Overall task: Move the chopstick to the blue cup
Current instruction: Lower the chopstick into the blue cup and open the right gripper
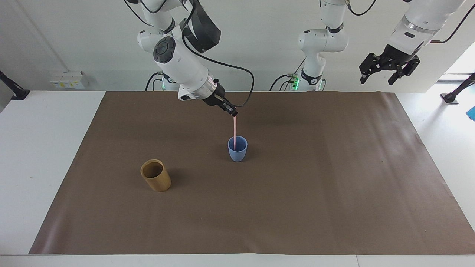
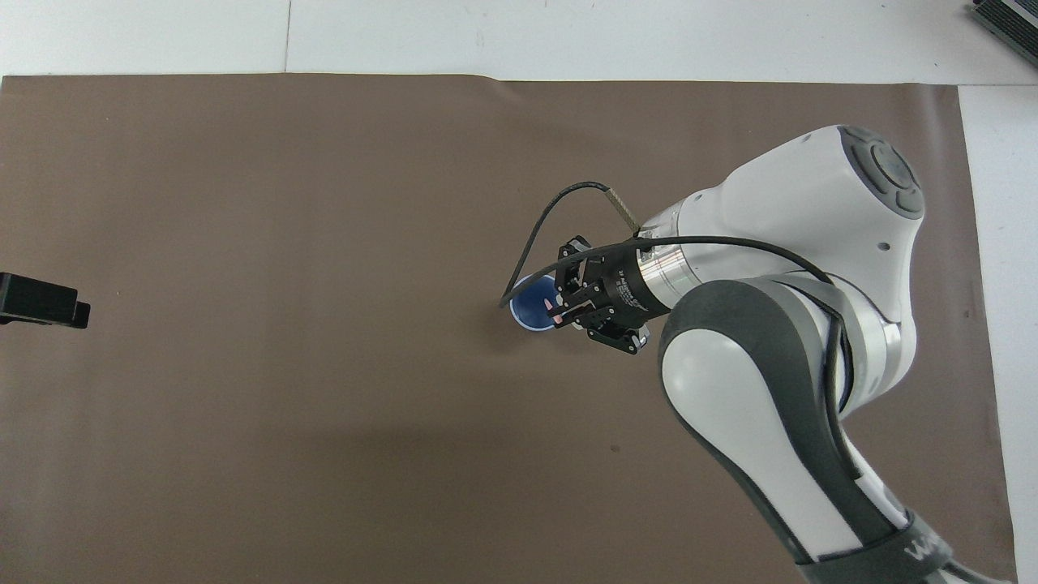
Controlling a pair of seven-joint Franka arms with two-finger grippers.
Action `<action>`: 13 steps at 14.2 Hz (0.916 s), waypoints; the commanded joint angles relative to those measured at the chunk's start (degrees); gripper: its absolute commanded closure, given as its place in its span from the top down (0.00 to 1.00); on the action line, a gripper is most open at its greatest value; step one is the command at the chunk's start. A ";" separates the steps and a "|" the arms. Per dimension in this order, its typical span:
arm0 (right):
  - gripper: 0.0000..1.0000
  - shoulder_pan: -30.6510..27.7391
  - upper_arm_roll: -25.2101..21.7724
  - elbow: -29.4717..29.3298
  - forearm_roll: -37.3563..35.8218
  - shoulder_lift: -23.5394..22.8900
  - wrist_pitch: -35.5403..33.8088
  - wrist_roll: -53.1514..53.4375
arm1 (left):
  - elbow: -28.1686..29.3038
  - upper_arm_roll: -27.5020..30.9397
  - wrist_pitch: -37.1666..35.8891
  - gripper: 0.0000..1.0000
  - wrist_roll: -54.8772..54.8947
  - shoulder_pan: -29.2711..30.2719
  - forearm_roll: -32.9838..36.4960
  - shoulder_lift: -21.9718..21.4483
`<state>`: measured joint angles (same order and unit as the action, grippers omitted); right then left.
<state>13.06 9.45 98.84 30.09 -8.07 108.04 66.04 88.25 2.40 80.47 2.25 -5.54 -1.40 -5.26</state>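
Observation:
The light-blue cup (image 1: 237, 148) stands upright near the middle of the brown mat, and from above its dark-blue inside (image 2: 533, 305) shows partly under the arm. My right gripper (image 1: 233, 113) hangs over the cup, shut on the top end of the pale pink chopstick (image 1: 234, 128). The stick hangs nearly upright with its lower end inside the cup. In the overhead view the right gripper (image 2: 558, 312) covers one side of the cup, and only the pink tip of the chopstick (image 2: 559, 322) shows there. My left gripper (image 1: 387, 69) waits open, high above the left arm's end of the table.
A tan-brown wooden cup (image 1: 156, 175) stands upright on the brown mat (image 1: 334, 193), farther from the robots than the blue cup and toward the right arm's end. A black finger of my left gripper pokes in at the overhead view's edge.

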 commanded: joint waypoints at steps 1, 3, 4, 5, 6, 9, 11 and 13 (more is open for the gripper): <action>0.00 -0.13 0.04 3.37 0.05 0.52 2.53 -1.36 | 0.08 -0.29 -0.93 1.00 0.21 0.62 -0.27 -0.71; 0.16 1.35 0.04 4.43 0.05 0.43 2.87 -1.36 | 0.08 -0.29 -0.93 1.00 0.21 0.53 -0.27 -0.71; 0.28 1.36 0.04 3.91 0.05 0.08 2.88 -1.18 | 0.08 -0.29 -0.93 1.00 0.21 0.61 -0.27 -0.71; 0.63 1.36 0.04 3.64 0.14 -0.19 2.88 -1.18 | 0.08 -0.29 -0.93 1.00 0.21 0.62 -0.27 -0.71; 1.00 1.27 0.04 3.29 0.14 -0.28 2.88 -1.18 | 0.08 -0.29 -0.93 1.00 0.21 0.62 -0.27 -0.71; 1.00 0.83 -0.04 0.31 -0.03 -1.50 2.09 -1.09 | 0.08 -0.29 -0.93 1.00 0.21 0.62 -0.27 -0.71; 1.00 0.66 -0.22 -1.01 -0.64 -1.42 1.91 -1.35 | 0.08 -0.21 -0.93 1.00 0.21 0.53 -0.27 -0.71; 1.00 -0.04 -0.31 -2.33 -6.50 -0.72 1.56 -3.01 | 0.08 -0.29 -0.93 1.00 0.21 0.62 -0.27 -0.71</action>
<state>14.01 9.02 98.85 27.73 -8.45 110.09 65.28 88.25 2.40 80.46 2.25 -5.54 -1.40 -5.26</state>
